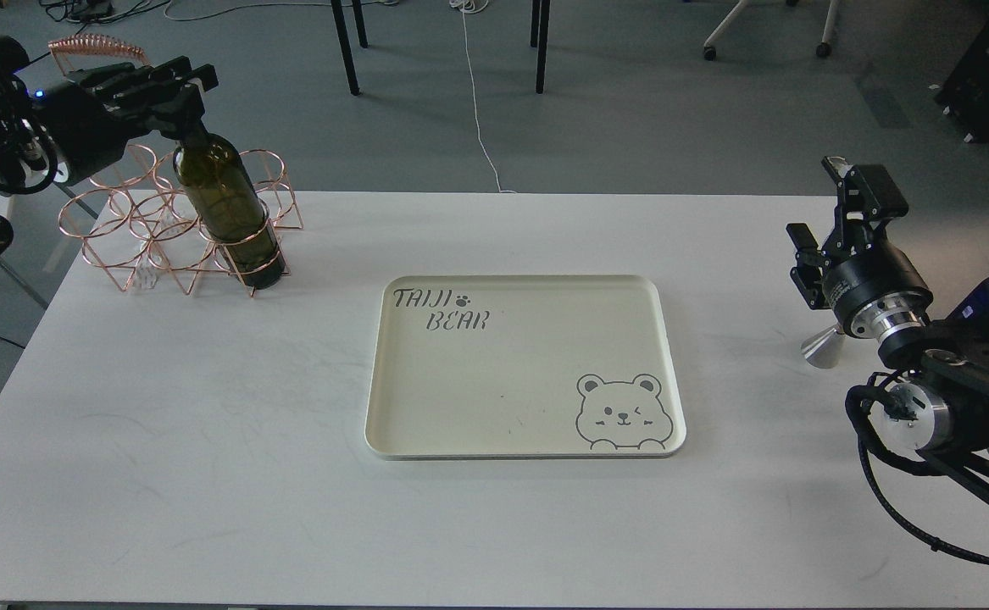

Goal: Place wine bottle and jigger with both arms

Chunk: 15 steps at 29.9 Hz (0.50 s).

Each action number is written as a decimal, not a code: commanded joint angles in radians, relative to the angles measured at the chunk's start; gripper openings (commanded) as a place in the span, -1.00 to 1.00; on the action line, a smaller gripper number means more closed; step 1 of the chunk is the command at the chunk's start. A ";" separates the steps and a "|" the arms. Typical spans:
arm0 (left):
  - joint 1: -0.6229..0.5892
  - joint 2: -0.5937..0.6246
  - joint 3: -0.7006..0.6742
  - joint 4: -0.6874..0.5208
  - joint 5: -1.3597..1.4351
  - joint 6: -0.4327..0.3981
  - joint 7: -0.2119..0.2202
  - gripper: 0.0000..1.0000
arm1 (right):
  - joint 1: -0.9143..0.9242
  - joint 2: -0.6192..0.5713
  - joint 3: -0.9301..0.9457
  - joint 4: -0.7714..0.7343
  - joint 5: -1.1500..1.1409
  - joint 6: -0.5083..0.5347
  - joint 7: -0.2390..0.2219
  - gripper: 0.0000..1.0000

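Observation:
The dark olive-green wine bottle point(227, 207) stands slightly tilted in the front right ring of a copper wire rack point(134, 233) at the table's back left. My left gripper point(179, 89) is shut around the top of its neck, which it hides. The steel jigger point(821, 346) is on the table at the right edge; only one shiny cone shows, the rest is behind my right wrist. My right gripper point(818, 202) is a little beyond and above the jigger, open and empty.
A cream tray point(392, 424) printed with "TAIJI BEAR" and a bear face lies in the middle of the white table point(206, 440). Chair and table legs and a white cable are on the floor behind the table.

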 commanded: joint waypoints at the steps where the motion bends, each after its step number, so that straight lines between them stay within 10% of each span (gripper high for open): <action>1: -0.004 0.000 0.000 0.001 0.000 0.000 0.000 0.09 | 0.000 0.000 0.000 0.000 0.000 0.000 0.000 0.91; 7: -0.007 0.003 0.000 0.001 0.000 0.000 0.000 0.98 | 0.000 0.000 0.000 0.000 0.000 0.000 0.000 0.91; 15: -0.010 0.001 -0.001 -0.001 -0.003 -0.002 0.000 0.98 | 0.000 0.000 0.000 0.001 0.000 0.000 0.000 0.91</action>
